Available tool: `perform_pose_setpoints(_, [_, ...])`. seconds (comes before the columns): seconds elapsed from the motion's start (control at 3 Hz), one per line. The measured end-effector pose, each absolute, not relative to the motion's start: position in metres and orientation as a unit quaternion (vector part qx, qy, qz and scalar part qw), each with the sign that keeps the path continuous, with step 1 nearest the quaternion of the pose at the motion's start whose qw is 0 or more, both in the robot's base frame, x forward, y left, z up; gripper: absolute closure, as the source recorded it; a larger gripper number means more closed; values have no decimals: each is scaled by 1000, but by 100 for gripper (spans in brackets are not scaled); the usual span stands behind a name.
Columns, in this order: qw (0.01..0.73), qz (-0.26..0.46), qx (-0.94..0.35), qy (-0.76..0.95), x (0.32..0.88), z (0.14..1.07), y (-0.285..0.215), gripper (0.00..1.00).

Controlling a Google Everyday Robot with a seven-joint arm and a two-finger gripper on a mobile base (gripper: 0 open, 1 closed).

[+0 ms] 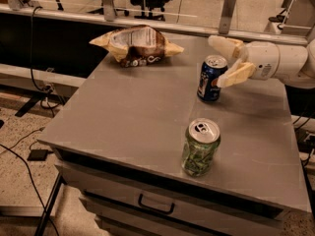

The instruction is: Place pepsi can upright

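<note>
The pepsi can (210,80), dark blue with a silver top, stands upright on the grey table (128,112) at its back right. My gripper (217,62) reaches in from the right at the can's height. It is open: one cream finger (225,45) lies behind the can's top, the other (236,74) lies against the can's right side. The can sits on the table between the fingertips and is not clamped.
A green-patterned can (199,149) stands upright near the table's front edge. A crumpled chip bag (135,45) lies at the back left. A drawer handle (155,205) is below the front edge. Cables run over the floor at the left.
</note>
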State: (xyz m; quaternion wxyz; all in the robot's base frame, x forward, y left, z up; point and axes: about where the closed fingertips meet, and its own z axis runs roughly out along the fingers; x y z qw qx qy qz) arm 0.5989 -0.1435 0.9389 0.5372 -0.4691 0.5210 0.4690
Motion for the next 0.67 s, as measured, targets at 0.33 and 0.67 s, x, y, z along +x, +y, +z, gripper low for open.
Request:
perform_pose_setpoints(0.33, [539,465,-474,519,599,944,-143,0])
perform_pose_setpoints(0.67, [554,425,-507,506,599,979,-148,0])
